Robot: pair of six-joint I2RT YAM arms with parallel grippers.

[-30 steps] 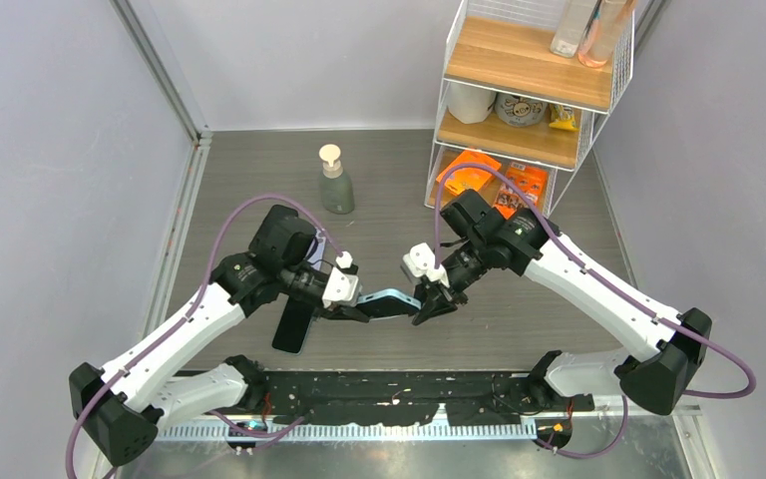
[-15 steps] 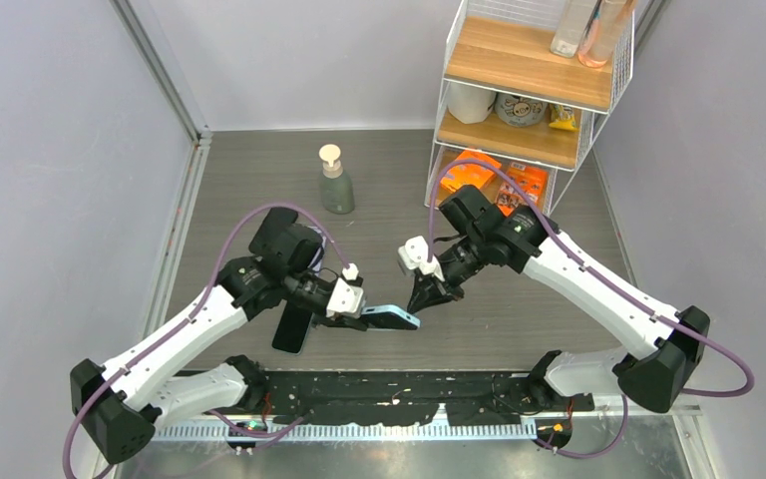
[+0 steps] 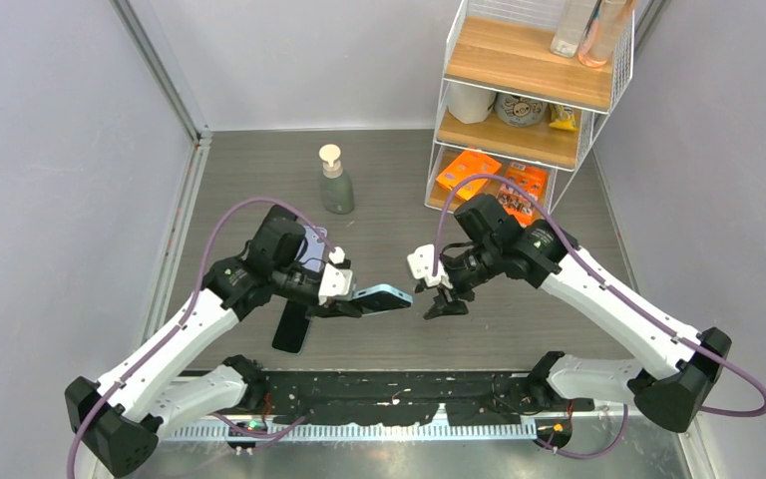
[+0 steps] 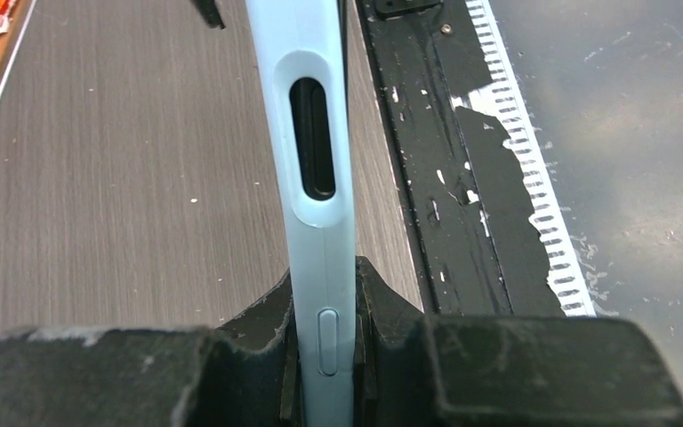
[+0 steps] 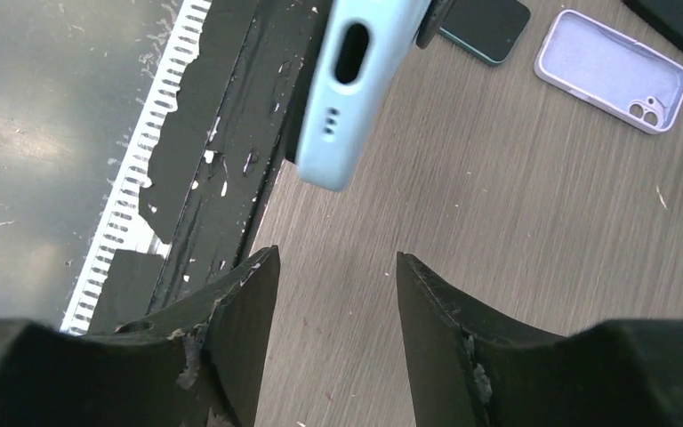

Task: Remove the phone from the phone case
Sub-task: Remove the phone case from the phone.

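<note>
A grey wood-grain table (image 3: 389, 190) is being enclosed by pale walls. One pale blue phone case (image 3: 384, 297) is being pinched edge-on above it by the left gripper (image 3: 352, 307). The right gripper (image 3: 439, 305) is being held spread just beside the case's free end, apart from it. One dark phone (image 3: 292, 327), one lilac case (image 5: 612, 69), one soap bottle (image 3: 336, 185) and one wire shelf (image 3: 519, 100) are being shown around.

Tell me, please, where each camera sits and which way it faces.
Top: fixed above and behind the arms, looking down on the table, shelf and both arms; left pincer grips the blue case, right pincer open beside it.
Left wrist: on the left arm, looking along its fingers and the case's edge, across the table.
Right wrist: on the right arm, looking past its open fingers at the case's end, a lilac case and a phone.
Shared: all three show the blue case.
</note>
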